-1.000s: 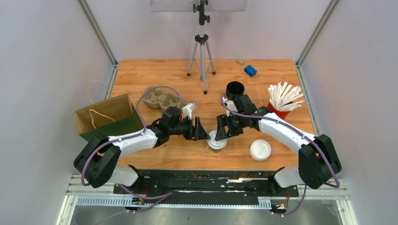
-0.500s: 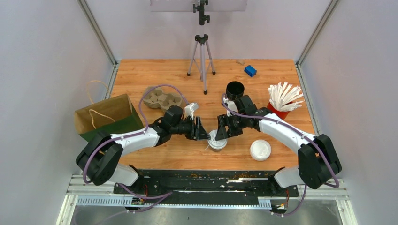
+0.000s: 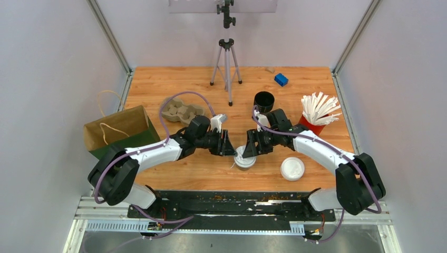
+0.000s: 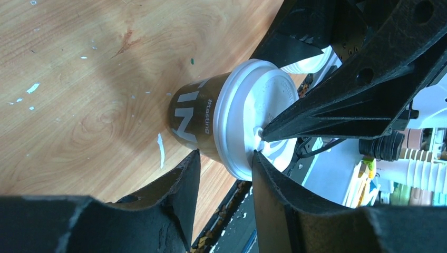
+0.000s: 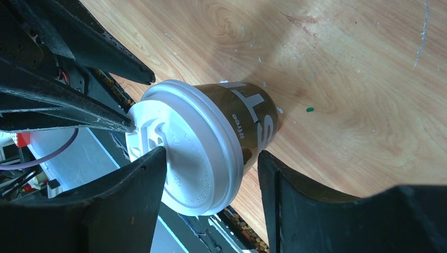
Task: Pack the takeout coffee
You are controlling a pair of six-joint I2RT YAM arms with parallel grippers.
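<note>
One takeout coffee (image 3: 244, 157), a dark brown cup (image 4: 197, 118) under a white lid (image 5: 195, 153), stands upright on the wood near the front middle. My left gripper (image 3: 232, 150) reaches it from the left and my right gripper (image 3: 247, 151) from the right. The left gripper (image 4: 225, 153) is half closed and straddles the lid's rim. Its upper fingertip (image 4: 256, 156) touches the lid top, and its lower one sits at the cup wall, with a gap below the rim. The right gripper (image 5: 211, 155) is open, with one finger on the lid and the other just clear of the wall.
A green paper bag (image 3: 118, 133) stands open at the left, with a pulp cup carrier (image 3: 181, 112) behind my left arm. A black stack of cups (image 3: 264, 100), a red holder of white sticks (image 3: 316, 113), a loose white lid (image 3: 292, 168), a blue block (image 3: 281, 79) and a tripod (image 3: 227, 68) surround the cup.
My left jaws have narrowed markedly around the lid's rim, and my right jaws have narrowed a little. Both arms shifted only slightly. The cup has stayed where it was.
</note>
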